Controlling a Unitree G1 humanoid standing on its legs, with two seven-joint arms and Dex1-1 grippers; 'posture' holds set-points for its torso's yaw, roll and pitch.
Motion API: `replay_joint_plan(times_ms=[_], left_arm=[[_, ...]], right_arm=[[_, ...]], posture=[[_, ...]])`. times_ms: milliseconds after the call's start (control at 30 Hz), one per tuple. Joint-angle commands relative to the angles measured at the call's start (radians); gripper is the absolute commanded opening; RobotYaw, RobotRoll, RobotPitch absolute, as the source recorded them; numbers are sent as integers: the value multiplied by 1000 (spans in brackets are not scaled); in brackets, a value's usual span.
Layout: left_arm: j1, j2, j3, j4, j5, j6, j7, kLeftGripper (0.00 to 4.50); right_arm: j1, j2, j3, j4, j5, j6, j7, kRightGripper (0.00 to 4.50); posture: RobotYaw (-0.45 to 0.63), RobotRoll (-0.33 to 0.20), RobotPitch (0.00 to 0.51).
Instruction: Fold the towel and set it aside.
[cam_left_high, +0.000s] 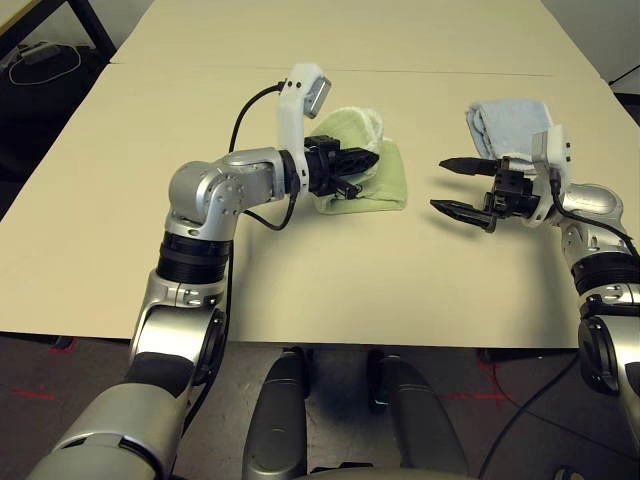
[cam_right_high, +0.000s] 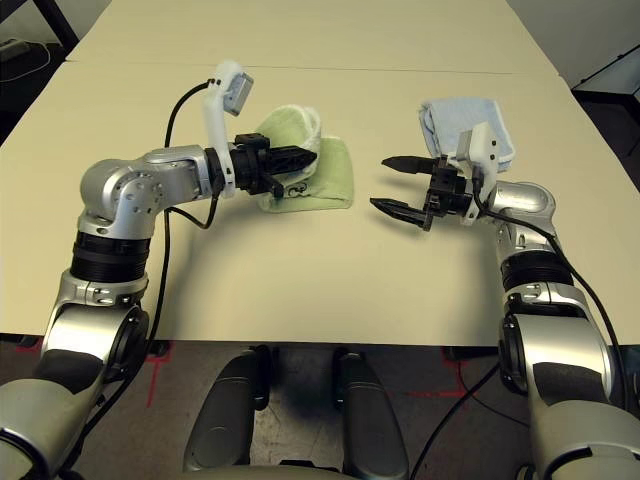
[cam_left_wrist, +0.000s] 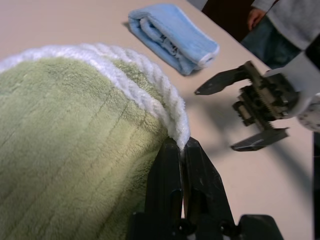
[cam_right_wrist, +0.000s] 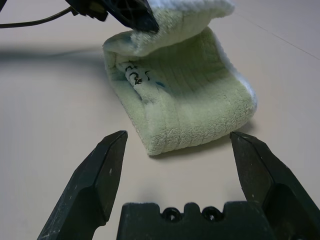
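My left gripper (cam_left_high: 362, 163) was clamped shut on the white edging of the towel (cam_left_high: 380, 178), holding that edge lifted over the rest, which lay doubled near the middle of the table (cam_left_high: 330, 290), long axis across it. The towel sat right at that gripper, so my left arm was nearer. My right gripper (cam_left_high: 458, 186) hung wide open and empty beside it, facing it. A pale blue towel (cam_left_high: 500, 125) lay beyond, on the bare cream tabletop.

Bare table (cam_left_high: 330, 280) between green towel (cam_left_high: 385, 185) and right gripper (cam_left_high: 455, 187); passable. Blue folded towel (cam_left_high: 505, 125) blocks behind that gripper.
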Motion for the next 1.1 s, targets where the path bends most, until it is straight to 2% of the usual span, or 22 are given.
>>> replay_joint_plan(times_ms=[33, 467, 767, 1100], left_arm=[[-13, -5, -42, 37, 46, -42, -46, 14], [-24, -7, -145, 94, 135, -92, -209, 14], [-75, -37, -161, 246, 233, -204, -249, 14], [-93, -54, -177, 296, 279, -212, -325, 14]], right_arm=[[18, -3, 5, -9, -1, 4, 1, 4500], [18, -2, 5, -12, -1, 6, 0, 4500], [22, -4, 5, -18, 0, 8, 1, 4500], [19, -2, 6, -19, -1, 9, 1, 4500]], posture=[[149, 0, 202], [149, 0, 203], [141, 0, 199], [143, 0, 199]])
